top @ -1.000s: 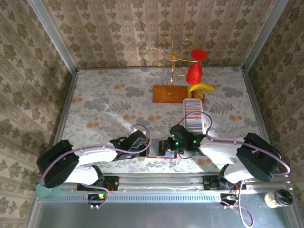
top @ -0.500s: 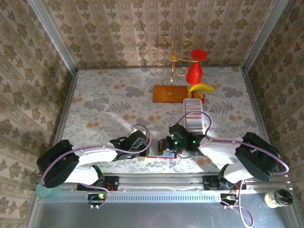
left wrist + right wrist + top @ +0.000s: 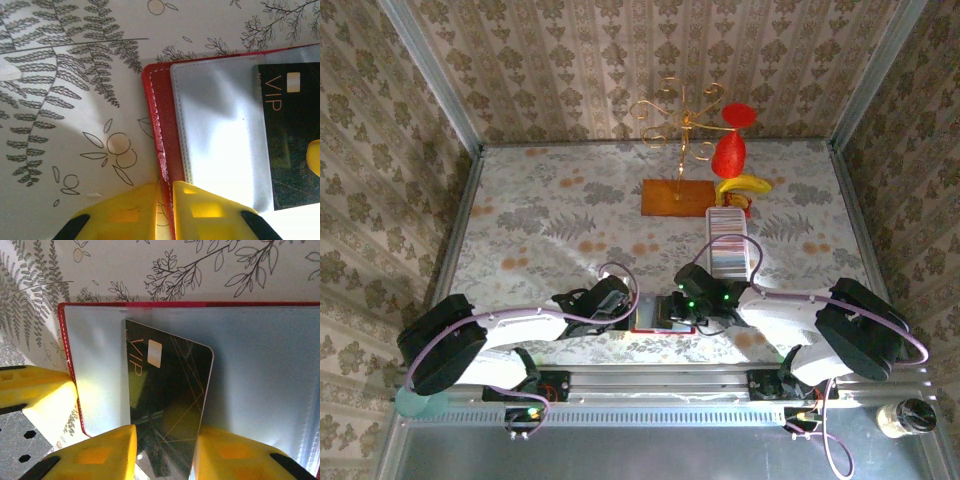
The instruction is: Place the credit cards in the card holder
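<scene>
left arm: the left arm (image 3: 510, 330) lies low along the near edge of the table (image 3: 540, 220), stretched from its base toward the middle; its wrist is bent down to the cloth
left gripper: the left gripper (image 3: 166, 212) sits at the left side of the card holder; its yellow fingers (image 3: 130, 215) are drawn almost together, with the red cover edge pinched between them; in the top view it (image 3: 632, 312) is just left of the holder
card holder: the card holder (image 3: 155, 110) (image 3: 650, 327) lies open and flat on the patterned cloth, near the front edge between the two grippers; red rim outside, pale grey-blue pockets (image 3: 260, 370) facing up
black card: a black card (image 3: 167, 390) marked VIP rests at a slant over the holder's pocket, chip end away from the right wrist; whether that end is under the pocket lip I cannot tell; it also shows at the right of the left wrist view (image 3: 290, 125)
right gripper: the right gripper (image 3: 165, 455) is over the holder's right half (image 3: 672, 310); its fingers (image 3: 95, 455) stand apart, one at each long edge of the black card's near end; whether they press the card I cannot tell
right arm: the right arm (image 3: 790, 310) reaches left from its base, low and nearly level, wrist tipped down
credit cards: the credit cards (image 3: 728, 250) stand in a row in the white tray (image 3: 709, 225), behind the right gripper and well apart from the holder
</scene>
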You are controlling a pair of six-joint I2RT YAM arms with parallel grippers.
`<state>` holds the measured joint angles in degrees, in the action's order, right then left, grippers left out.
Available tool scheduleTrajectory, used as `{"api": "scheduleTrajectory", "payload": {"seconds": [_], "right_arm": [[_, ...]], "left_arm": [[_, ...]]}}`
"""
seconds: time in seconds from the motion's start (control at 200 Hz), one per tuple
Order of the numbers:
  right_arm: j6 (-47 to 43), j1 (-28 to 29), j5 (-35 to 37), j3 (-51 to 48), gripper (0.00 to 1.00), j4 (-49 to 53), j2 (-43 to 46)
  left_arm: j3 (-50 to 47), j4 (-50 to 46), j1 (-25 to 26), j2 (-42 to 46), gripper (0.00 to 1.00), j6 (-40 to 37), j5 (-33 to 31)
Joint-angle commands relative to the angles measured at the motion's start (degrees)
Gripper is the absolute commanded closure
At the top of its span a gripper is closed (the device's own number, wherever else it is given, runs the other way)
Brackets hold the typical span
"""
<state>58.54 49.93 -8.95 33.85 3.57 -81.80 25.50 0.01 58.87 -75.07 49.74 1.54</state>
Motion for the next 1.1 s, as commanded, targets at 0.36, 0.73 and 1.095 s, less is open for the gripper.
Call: {"api": "scheduleTrajectory", "payload": {"seconds": [0.36,0.73,1.095], "right_arm": [[-3.93,2.76,1.48,7.51,0.70,5.25,-5.54],[-5.29,2.91,6.32,8.34,0.65,12.46,-3.27],[-5.79,3.22,4.30,11.00,0.81,10.73,-7.44]], "left_arm": [[0.08,0.42,0.81,-1.30,0.84,0.71,1.19],[-0.27,0.38,0.81,-1.03,0.84,0.80,1.17],[-0.12,0.43,0.81,-0.95,0.85,0.81,1.18]]}}
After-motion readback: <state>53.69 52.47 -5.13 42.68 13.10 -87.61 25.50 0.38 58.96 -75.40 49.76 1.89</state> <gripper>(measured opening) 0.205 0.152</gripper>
